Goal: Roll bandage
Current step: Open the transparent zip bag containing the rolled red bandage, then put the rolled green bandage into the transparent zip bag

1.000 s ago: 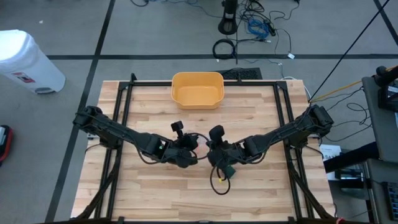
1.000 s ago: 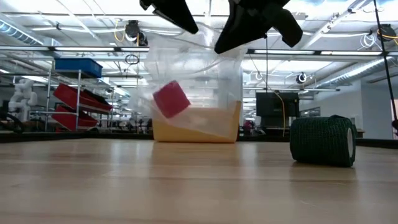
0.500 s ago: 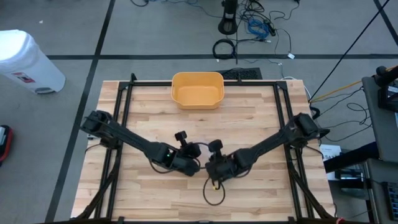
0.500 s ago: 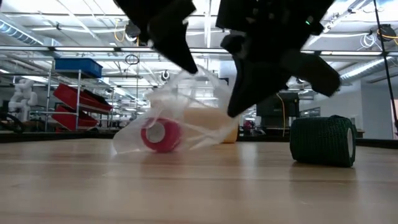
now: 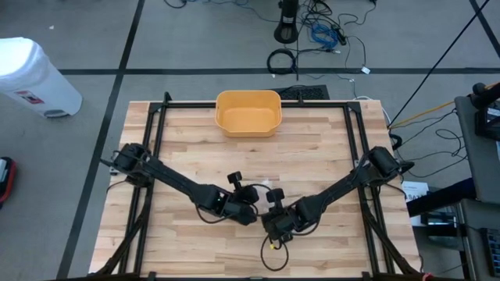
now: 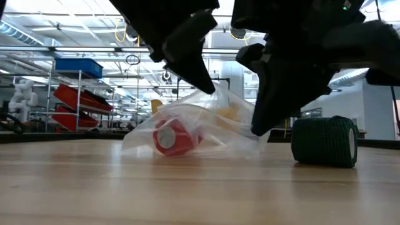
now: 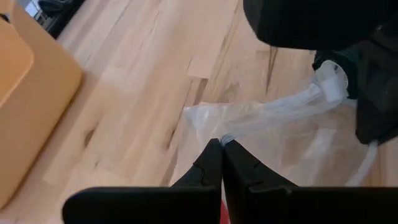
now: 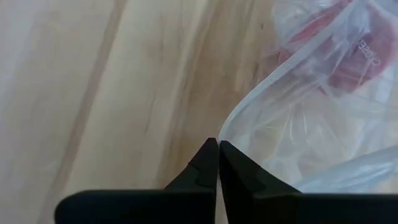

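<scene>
- The left gripper (image 5: pixel 248 214) sits low over the wooden table (image 5: pixel 180 133), near its centre toward the six o'clock side; its fingers (image 7: pixel 211 163) are pressed together, pinching an edge of the clear bag (image 7: pixel 273 134).
- The right gripper (image 5: pixel 275 224) is just beside it at its four o'clock; its fingers (image 8: pixel 208 160) are likewise pressed together on the bag's (image 8: pixel 311 118) rim.
- In the low view the bag (image 6: pixel 215 125) lies slumped on the tabletop between the two grippers, held up at its top edges.
- A red roll (image 6: pixel 172 136) lies inside the bag on its side, resting on the table; it shows red through the plastic in the right wrist view (image 8: pixel 348 59).
- A dark green roll (image 6: pixel 325 141) lies on its side on the table outside the bag, at three o'clock of it in the low view, apart from it.
- A yellow bin (image 5: pixel 248 112) sits at the table's twelve o'clock edge, well apart from the grippers.
- A white container (image 5: pixel 35 74) stands on the floor off the table's ten o'clock corner.
</scene>
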You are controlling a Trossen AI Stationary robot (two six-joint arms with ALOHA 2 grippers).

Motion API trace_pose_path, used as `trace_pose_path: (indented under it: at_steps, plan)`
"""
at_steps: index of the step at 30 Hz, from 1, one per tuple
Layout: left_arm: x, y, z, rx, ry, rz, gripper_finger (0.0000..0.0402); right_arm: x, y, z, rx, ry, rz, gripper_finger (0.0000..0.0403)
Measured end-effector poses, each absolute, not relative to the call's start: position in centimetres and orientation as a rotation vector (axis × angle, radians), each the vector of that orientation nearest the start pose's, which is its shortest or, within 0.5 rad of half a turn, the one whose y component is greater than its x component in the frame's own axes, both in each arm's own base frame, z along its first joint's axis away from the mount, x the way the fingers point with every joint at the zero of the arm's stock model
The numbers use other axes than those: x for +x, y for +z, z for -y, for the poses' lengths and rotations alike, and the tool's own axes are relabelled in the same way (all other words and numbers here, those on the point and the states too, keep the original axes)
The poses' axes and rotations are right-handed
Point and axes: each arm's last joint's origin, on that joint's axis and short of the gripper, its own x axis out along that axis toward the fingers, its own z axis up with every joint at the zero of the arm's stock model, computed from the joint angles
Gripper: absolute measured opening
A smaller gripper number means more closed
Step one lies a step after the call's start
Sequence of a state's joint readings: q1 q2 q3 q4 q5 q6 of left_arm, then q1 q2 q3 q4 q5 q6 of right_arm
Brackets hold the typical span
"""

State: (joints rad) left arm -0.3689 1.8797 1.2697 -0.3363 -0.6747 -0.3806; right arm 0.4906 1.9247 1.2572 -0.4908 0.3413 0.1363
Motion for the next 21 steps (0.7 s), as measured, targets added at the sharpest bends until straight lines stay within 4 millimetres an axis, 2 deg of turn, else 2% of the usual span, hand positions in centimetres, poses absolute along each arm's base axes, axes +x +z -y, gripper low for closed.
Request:
trace_pose_path:
  at_steps: [6,13,17,21]
  plan:
    - [37.2,18.2,12.5,0.114,0.417,-0.761,0.0,33.6,15.9,-17.7,-0.315,0.063,-1.062,0.0]
    - [36.7,18.7,12.6,0.135,0.426,-0.764,0.0,33.4,16.1,-18.0,-0.303,-0.031,-1.02,0.0007]
    - [36.6,19.2,12.4,0.137,0.447,-0.752,0.0,33.1,17.0,-18.1,-0.347,-0.118,-0.954,0.0042]
    - [36.7,18.9,12.5,0.134,0.445,-0.755,0.0,32.5,19.3,-18.1,-0.307,-0.149,-0.88,0.0097]
